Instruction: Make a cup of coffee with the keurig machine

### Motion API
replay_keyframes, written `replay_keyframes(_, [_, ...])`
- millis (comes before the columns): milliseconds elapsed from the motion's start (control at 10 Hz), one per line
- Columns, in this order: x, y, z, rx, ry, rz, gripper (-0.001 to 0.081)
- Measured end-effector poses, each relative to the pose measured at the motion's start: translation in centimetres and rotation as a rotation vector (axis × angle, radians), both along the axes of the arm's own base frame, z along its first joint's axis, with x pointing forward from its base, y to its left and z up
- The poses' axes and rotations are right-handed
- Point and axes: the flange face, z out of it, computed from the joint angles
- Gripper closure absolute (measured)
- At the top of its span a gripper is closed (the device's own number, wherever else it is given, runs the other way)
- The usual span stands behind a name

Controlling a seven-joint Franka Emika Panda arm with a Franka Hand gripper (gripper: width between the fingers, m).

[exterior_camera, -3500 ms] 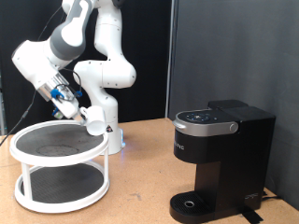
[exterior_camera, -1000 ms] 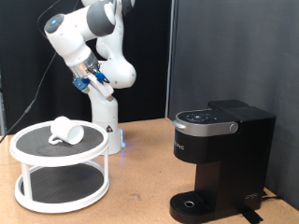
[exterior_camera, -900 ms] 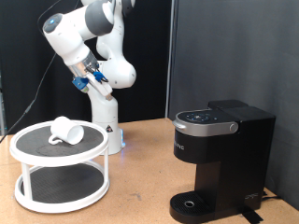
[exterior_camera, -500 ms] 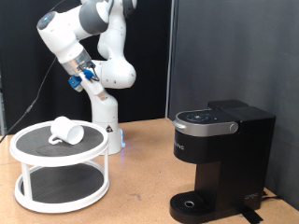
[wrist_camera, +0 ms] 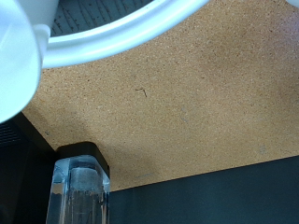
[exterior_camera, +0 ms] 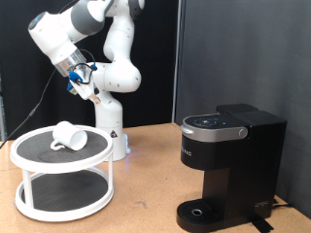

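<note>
The cup (exterior_camera: 67, 137), a white mug, lies on its side on the top tier of a white round two-tier rack (exterior_camera: 60, 164) at the exterior view's left. My gripper (exterior_camera: 89, 89) hangs high above the rack, well clear of the cup, with nothing seen in it. The keurig machine (exterior_camera: 229, 160) stands at the exterior view's right with its lid down and its round drip tray (exterior_camera: 199, 211) bare. In the wrist view my fingers do not show. It shows the rack's white rim (wrist_camera: 121, 33), the machine's dark body and a clear tank (wrist_camera: 80, 192).
The cork table top (exterior_camera: 146, 194) lies between the rack and the machine and fills the wrist view (wrist_camera: 187, 103). My white arm base (exterior_camera: 110, 121) stands just behind the rack. A black wall is at the back.
3.5 s ago my gripper was down at the rack's top tier. The cup now lies there alone. Over the last second my hand has swung further to the exterior view's left, staying high.
</note>
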Motion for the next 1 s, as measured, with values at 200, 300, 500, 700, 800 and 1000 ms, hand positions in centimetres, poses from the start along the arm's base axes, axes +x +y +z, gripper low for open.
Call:
replay_keyframes(200, [0.1,-0.2,0.1,-0.009,-0.012,-0.007,0.0072])
replay_keyframes(300, [0.1,-0.5,0.3,-0.013,-0.033,-0.028,0.0072])
replay_keyframes(500, [-0.3,-2.2,1.0,-0.021,-0.094,-0.102,0.0072])
replay_keyframes(700, [-1.0,-4.7,2.2,-0.02,-0.158,-0.159,0.0072])
replay_keyframes(800, [-1.3,-5.9,2.7,-0.014,-0.185,-0.178,0.0072])
replay_keyframes(1000, [-1.4,-8.3,3.6,0.003,-0.221,-0.206,0.0072])
